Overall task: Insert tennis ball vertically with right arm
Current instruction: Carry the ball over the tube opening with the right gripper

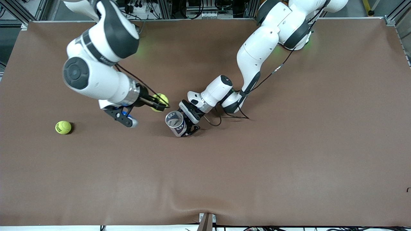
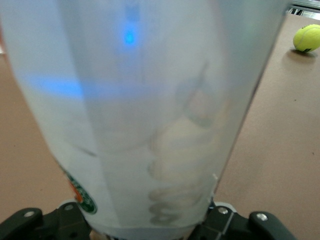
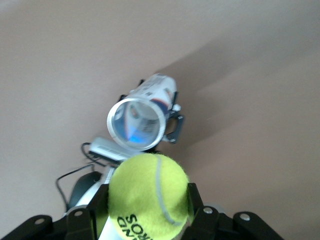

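My right gripper (image 1: pixel 162 103) is shut on a yellow-green tennis ball (image 1: pixel 159 102) and holds it in the air beside the mouth of a clear plastic ball can (image 1: pixel 175 123). The ball fills the right wrist view (image 3: pixel 148 196) between the fingers, and the can's open round mouth (image 3: pixel 136 124) faces it. My left gripper (image 1: pixel 188 125) is shut on the can near its base and holds it tilted, mouth up toward the right arm. In the left wrist view the can (image 2: pixel 145 110) fills the picture.
A second tennis ball (image 1: pixel 63 127) lies on the brown table cloth (image 1: pixel 257 166) toward the right arm's end; it also shows in the left wrist view (image 2: pixel 307 38). A black cable (image 1: pixel 224 117) trails on the cloth by the left wrist.
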`<state>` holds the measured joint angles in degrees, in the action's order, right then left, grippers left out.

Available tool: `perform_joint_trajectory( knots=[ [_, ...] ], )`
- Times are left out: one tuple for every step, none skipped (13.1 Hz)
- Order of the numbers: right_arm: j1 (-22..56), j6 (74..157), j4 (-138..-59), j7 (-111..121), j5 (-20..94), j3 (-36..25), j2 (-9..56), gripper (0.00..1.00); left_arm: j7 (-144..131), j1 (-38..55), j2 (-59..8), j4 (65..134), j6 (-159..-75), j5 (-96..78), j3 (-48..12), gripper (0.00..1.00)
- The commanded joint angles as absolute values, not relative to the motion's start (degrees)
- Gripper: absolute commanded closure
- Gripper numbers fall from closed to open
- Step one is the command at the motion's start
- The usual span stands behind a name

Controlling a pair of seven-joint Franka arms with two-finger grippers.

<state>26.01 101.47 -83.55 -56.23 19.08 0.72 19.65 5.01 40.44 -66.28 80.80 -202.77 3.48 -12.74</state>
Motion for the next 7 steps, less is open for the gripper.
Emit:
perform_joint_trajectory(
  knots=[
    [28.21, 104.58, -82.88, -59.06, 19.60, -0.26, 21.88, 0.91, 5.71, 40.87, -66.18, 80.42, -203.64, 3.08, -12.39, 0.24],
    [28.04, 104.85, -82.97, -59.06, 19.43, -0.35, 22.41, 0.90, 5.71, 40.87, -66.18, 80.42, -203.64, 3.08, -12.39, 0.24],
    [27.78, 104.94, -82.97, -59.06, 18.55, -0.35, 22.85, 0.90, 5.71, 40.87, -66.18, 80.42, -203.64, 3.08, -12.39, 0.24],
    [27.43, 105.38, -82.97, -59.06, 17.67, -0.35, 23.37, 0.89, 5.71, 40.87, -66.18, 80.42, -203.64, 3.08, -12.39, 0.24],
    [27.16, 105.73, -83.06, -59.06, 17.23, -0.44, 23.81, 0.88, 5.71, 40.87, -66.18, 80.42, -203.64, 3.08, -12.39, 0.24],
    [26.98, 105.82, -83.06, -58.98, 17.14, -0.44, 24.17, 0.88, 5.71, 40.87, -66.18, 80.33, -203.64, 2.99, -12.39, 0.24],
    [26.98, 106.17, -82.97, -58.97, 17.23, -0.44, 24.43, 0.88, 5.71, 40.87, -66.18, 80.33, -203.64, 2.99, -12.39, 0.24]
  ],
)
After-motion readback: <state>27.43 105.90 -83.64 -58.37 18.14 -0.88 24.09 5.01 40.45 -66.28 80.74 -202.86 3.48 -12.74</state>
